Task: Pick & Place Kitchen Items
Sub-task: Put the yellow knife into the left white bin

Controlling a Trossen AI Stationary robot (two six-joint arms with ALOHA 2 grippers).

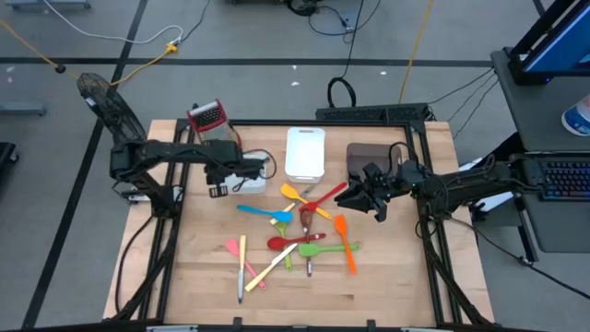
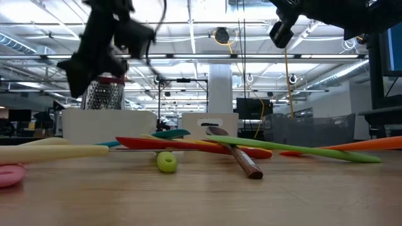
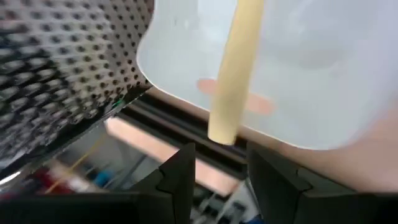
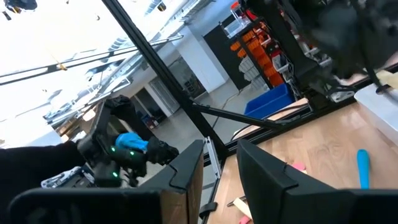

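High view puts the left hand (image 1: 219, 190) at the near edge of a small white tray (image 1: 251, 171) at the back left of the wooden counter (image 1: 387, 286), just in front of a red-topped metal grater (image 1: 207, 118). Left wrist view shows a cream stick (image 3: 233, 68) lying across the pale tray (image 3: 323, 68), its end just above the two dark fingers (image 3: 180, 180), which stand a little apart with the stick's tip over the gap; whether they touch it cannot be told, so this hand looks partly open and not clamped on anything. The perforated grater wall (image 3: 56, 74) fills the side of that view. The right hand (image 1: 369, 195) hangs over the right part of the counter, in front of a brown tray (image 1: 369, 159) and beside a larger white tray (image 1: 305, 152); in the right wrist view its fingers (image 4: 186, 171) stand narrowly apart with nothing visible between them. The remaining utensils (image 1: 295, 235) lie scattered in the middle of the counter: a blue spoon (image 1: 263, 211), a yellow spatula (image 1: 295, 195), red spoons (image 1: 327, 198), an orange spatula (image 1: 344, 242), green pieces (image 1: 327, 248), a pink spatula (image 1: 241, 258), and cream and metal sticks (image 1: 242, 267). Low view shows them flat on the wood, with a brown-handled spoon (image 2: 235, 152) crossing a long green one (image 2: 301, 150).
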